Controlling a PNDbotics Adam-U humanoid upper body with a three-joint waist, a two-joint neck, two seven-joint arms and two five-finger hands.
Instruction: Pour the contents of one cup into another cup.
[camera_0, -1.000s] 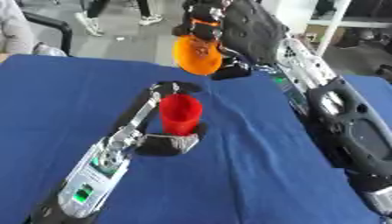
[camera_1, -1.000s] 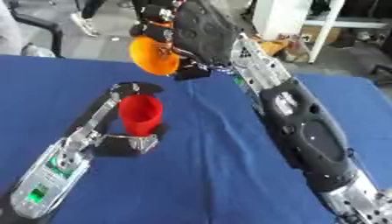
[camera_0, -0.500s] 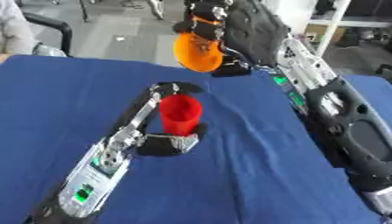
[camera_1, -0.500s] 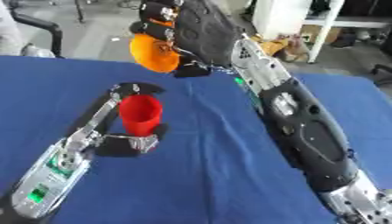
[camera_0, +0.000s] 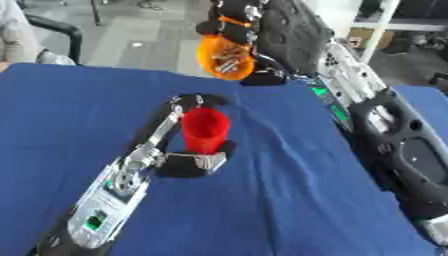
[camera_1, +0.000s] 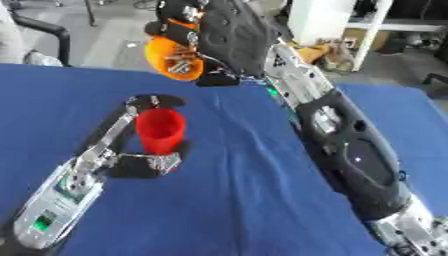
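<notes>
A blue worktop (camera_0: 289, 210) fills most of the view. The right arm (camera_1: 341, 145) lies along its right side and reaches to the far edge, where the right hand (camera_1: 206, 30) has its fingers curled round an orange cup (camera_1: 172, 57), raised above the cloth and tipped on its side with the mouth toward the camera. The left arm (camera_0: 114, 190) runs up from the lower left, and the left hand (camera_0: 194, 161) clasps a red cup (camera_0: 205, 130) held upright above mid-worktop. The two cups are close together, not touching.
</notes>
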